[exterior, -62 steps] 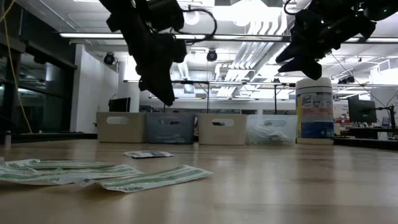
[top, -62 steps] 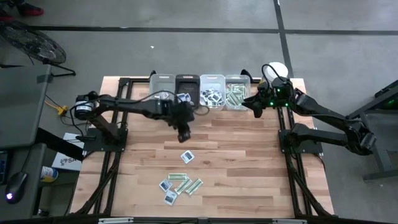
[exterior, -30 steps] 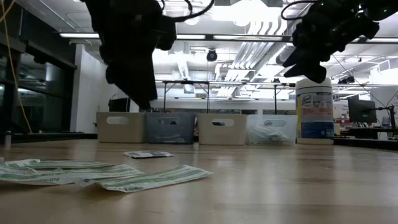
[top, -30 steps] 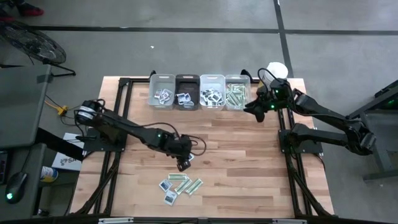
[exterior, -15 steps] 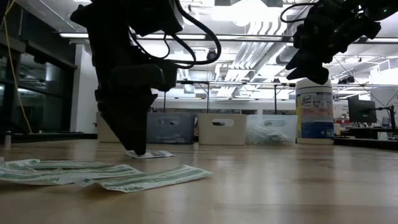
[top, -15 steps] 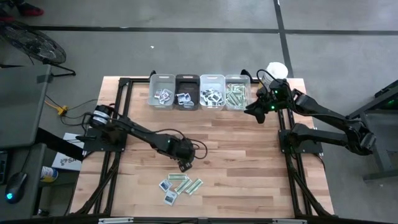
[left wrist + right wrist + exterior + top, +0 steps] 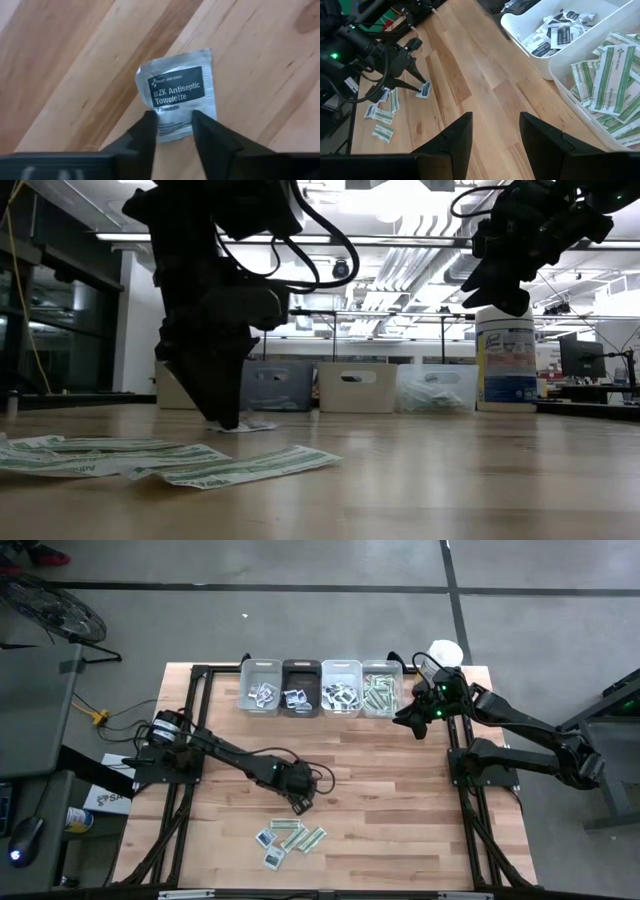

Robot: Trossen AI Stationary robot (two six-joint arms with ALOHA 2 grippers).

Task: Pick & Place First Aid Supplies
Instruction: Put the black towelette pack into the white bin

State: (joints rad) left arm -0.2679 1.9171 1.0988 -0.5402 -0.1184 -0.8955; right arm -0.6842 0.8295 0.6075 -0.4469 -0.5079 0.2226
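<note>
Antiseptic towelette packet (image 7: pixel 179 94) lies flat on the bench (image 7: pixel 400 800), centre of the high view, just above the loose packet cluster (image 7: pixel 290 838). Left pincer (image 7: pixel 174 131) is down on it, fingers narrow, straddling the packet's near edge; grip not confirmed. Right pincer (image 7: pixel 495 131) hovers with fingers part open at upper right, beside the bin row (image 7: pixel 322 688). White canister (image 7: pixel 505 358) stands behind.

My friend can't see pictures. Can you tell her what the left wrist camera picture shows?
A small white packet with a dark label reading "BZK Antiseptic Towelette" lies flat on a light wooden table. The left tool reaches over it, with one dark finger on each side of the packet's near end.
</note>
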